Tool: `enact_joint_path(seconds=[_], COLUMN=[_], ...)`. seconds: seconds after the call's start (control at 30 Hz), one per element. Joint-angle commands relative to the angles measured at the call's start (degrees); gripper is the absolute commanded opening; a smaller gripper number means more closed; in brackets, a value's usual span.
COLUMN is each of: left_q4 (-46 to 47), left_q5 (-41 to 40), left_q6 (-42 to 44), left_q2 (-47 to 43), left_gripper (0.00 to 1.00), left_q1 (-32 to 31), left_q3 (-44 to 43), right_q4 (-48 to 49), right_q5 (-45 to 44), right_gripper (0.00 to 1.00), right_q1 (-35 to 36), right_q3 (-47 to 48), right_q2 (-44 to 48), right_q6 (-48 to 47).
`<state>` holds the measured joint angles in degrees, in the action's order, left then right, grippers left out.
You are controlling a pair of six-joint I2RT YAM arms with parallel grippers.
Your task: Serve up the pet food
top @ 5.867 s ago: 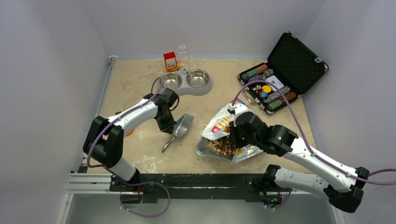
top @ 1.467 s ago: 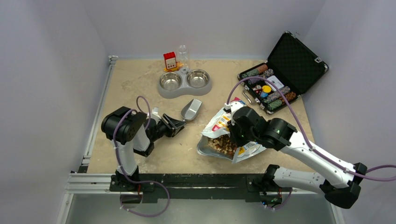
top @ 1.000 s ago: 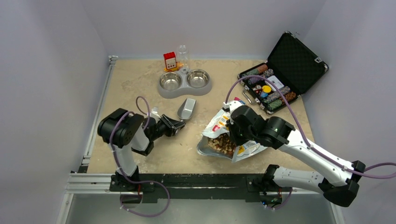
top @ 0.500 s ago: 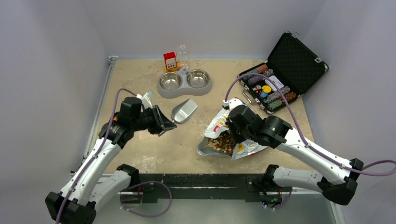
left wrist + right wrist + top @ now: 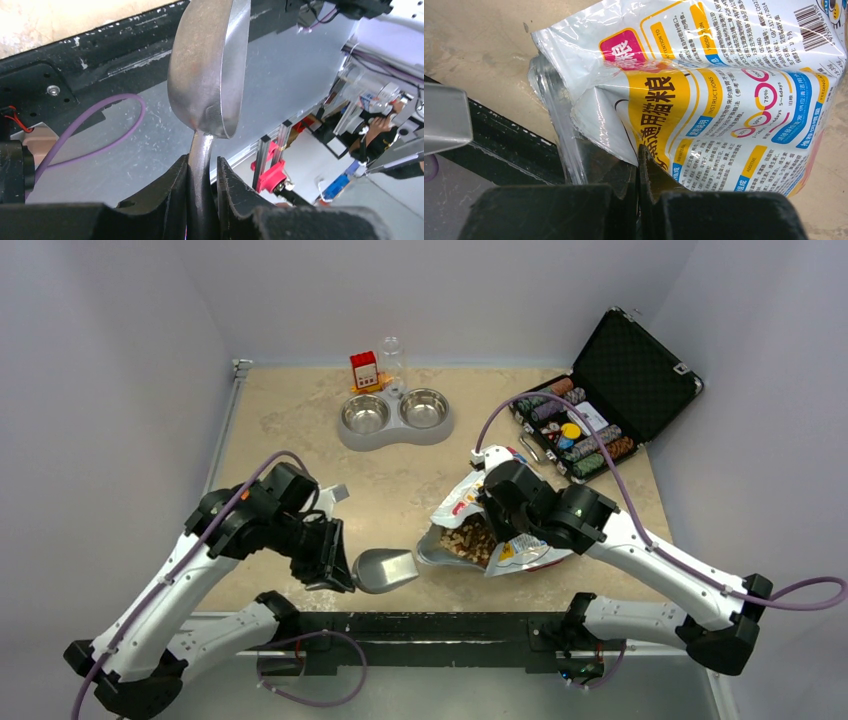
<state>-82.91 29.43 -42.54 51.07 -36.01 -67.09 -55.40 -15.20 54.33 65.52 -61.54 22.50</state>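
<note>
Kibble (image 5: 468,537) is sitting in a brown heap inside the open bag (image 5: 455,505), near the front edge of the table (image 5: 290,430). The right gripper (image 5: 638,172) is pinching the bag's rim tight, keeping the mouth open. The left gripper (image 5: 202,187) is squeezing the handle of the metal scoop (image 5: 385,568). The scoop has just been lifted from mid-table and is now hanging beside the bag's mouth, so digging in looks next. The bowls (image 5: 395,418) are waiting, empty.

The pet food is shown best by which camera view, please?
Top external: the pet food shows as a brown heap in the open mouth of the bag. Right wrist shows only the bag's printed outside; left wrist only the scoop.
</note>
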Motion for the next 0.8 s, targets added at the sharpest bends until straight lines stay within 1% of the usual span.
enact_joint_path(seconds=[0.0,0.07,0.17,0.33,0.43,0.5,0.6,0.7,0.77], left_q4=[5.1,9.0,9.5,15.2,13.3,13.5,14.1,11.3,10.0], left_q5=[2.6,2.0,-1.2,0.2,-1.6,-1.7,0.6,-4.4,-5.8], left_q6=[-2.8,-4.0,-2.8,-4.0,-2.5,-2.6,-2.8,-2.2,-1.1], left_q2=[5.9,8.6,14.1,20.8,25.6,27.3,28.1,24.1,20.3], left_gripper=[0.00,0.00,0.00,0.00,0.00,0.00,0.00,0.00,0.00], left_q1=[-3.6,-5.0,-5.6,-6.3,-7.3,-7.4,-7.7,-7.7,-7.7], left_q3=[-4.3,-6.4,-10.8,-13.2,-16.9,-17.5,-17.0,-15.5,-13.7], right_q4=[7.9,7.8,7.7,7.1,6.8,6.7,6.3,5.5,5.4], right_q5=[-1.2,-1.1,-0.7,-0.4,-0.4,-0.3,-0.4,-0.8,-0.9], right_gripper=[0.00,0.00,0.00,0.00,0.00,0.00,0.00,0.00,0.00], right_q1=[0.2,0.2,0.5,1.3,1.5,1.6,1.7,1.9,1.9], right_q3=[4.4,4.3,4.0,4.5,5.2,5.4,5.9,6.6,6.6], right_q2=[0.7,1.0,1.3,1.0,0.8,0.7,0.4,0.3,0.5], right_q6=[-1.0,-0.6,0.2,0.6,0.6,0.6,0.6,0.9,1.0])
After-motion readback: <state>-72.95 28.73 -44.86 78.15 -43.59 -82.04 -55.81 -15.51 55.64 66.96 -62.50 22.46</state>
